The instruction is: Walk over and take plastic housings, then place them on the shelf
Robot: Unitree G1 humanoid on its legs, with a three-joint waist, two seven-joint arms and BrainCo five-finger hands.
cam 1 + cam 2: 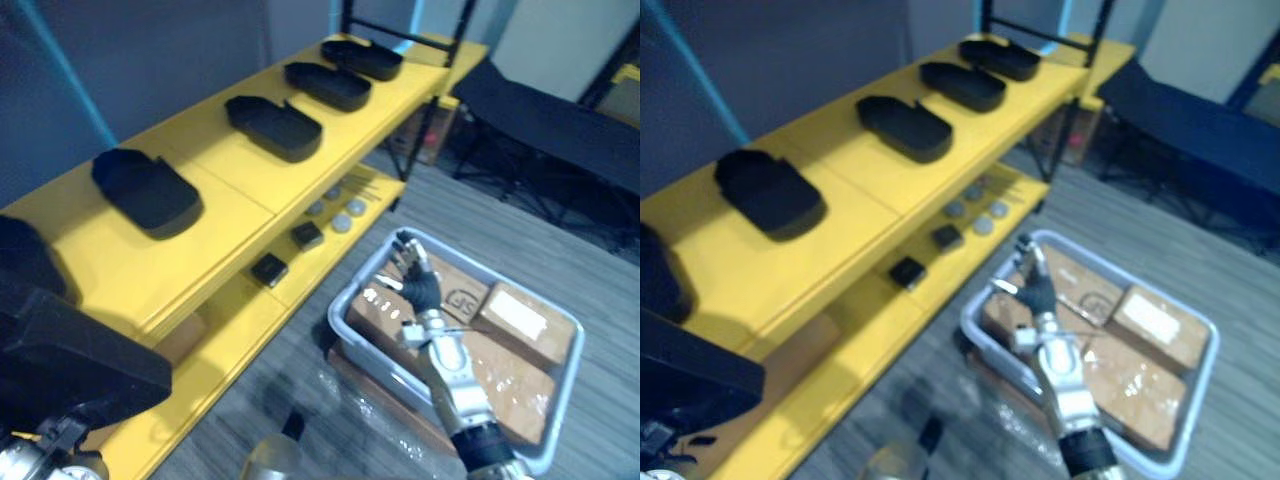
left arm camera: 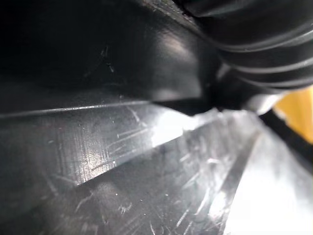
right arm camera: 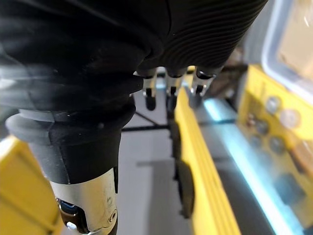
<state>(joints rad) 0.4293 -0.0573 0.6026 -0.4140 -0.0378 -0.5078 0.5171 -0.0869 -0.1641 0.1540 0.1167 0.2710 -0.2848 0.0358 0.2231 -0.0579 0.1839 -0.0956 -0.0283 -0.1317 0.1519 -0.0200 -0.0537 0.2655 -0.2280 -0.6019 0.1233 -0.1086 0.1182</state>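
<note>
Several black plastic housings lie in a row on the top board of the yellow shelf [image 1: 215, 160], among them a near one [image 1: 148, 190], a middle one [image 1: 275, 127] and a far one [image 1: 362, 58]. Another large black housing [image 1: 70, 360] sits at the lower left, right against my left arm. In the left wrist view its scratched dark surface [image 2: 122, 161] lies close under my left hand [image 2: 264, 44]. My right hand [image 1: 418, 285] hovers open above a grey bin [image 1: 345, 305], fingers spread and holding nothing.
The grey bin on the floor holds taped cardboard boxes [image 1: 515, 320]. The shelf's lower board carries small black blocks [image 1: 270, 268] and grey discs [image 1: 342, 222]. A dark folding table [image 1: 560, 120] stands at the back right. Clear plastic wrap [image 1: 350, 400] lies on the floor.
</note>
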